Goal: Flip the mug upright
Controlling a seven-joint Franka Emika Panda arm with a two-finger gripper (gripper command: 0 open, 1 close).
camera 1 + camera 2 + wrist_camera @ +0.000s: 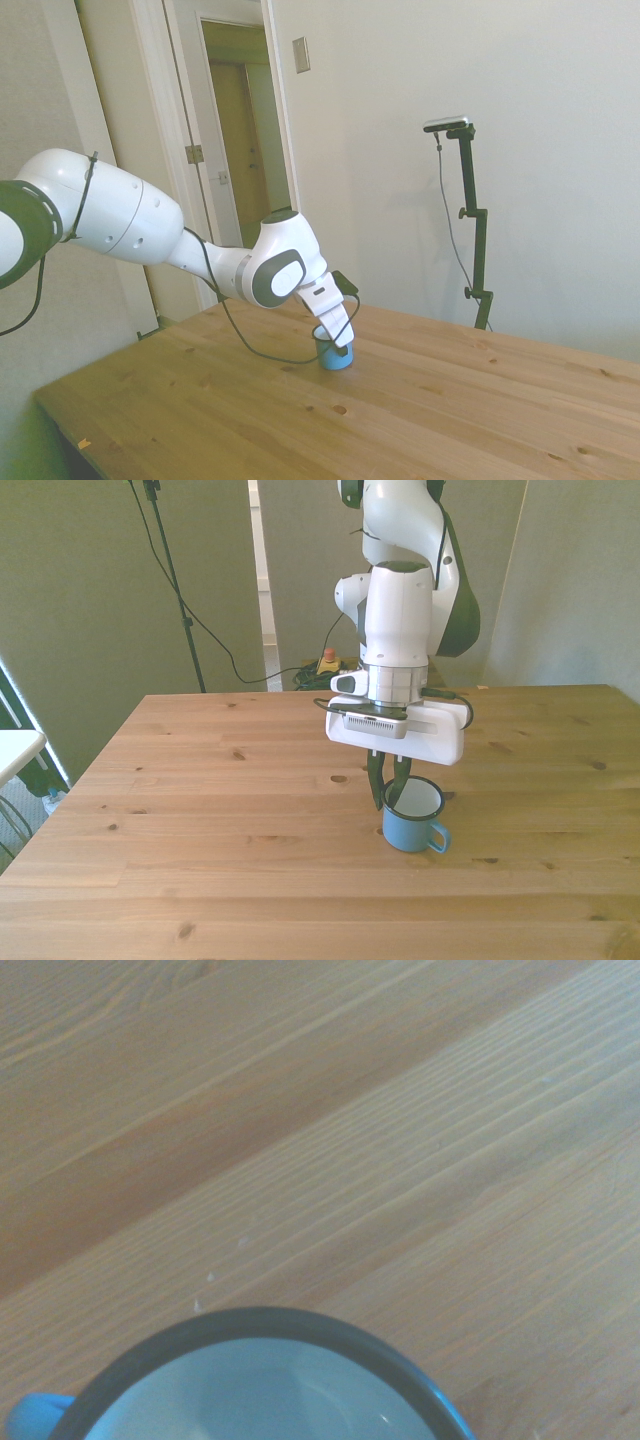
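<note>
**Basically upright, jaws on the rim**

We see the mug (411, 817) standing on its base on the table (200, 810), mouth up, handle toward the front view's right. Gripper (389, 785) comes down from above at a tilt, fingers nearly closed and straddling the rim wall on the front view's left side, one inside. Mug axis vertical, so we judge the next move is release and a straight lift.

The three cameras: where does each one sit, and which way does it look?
Side view: off one side of the table, looking across; the white arm enters from its left, hand at the mug.
Front view: across the table, facing the arm; hand at the upright mug.
Wrist view: on the wrist, looking down into the mug; no body visible.
All share the mug.
</note>
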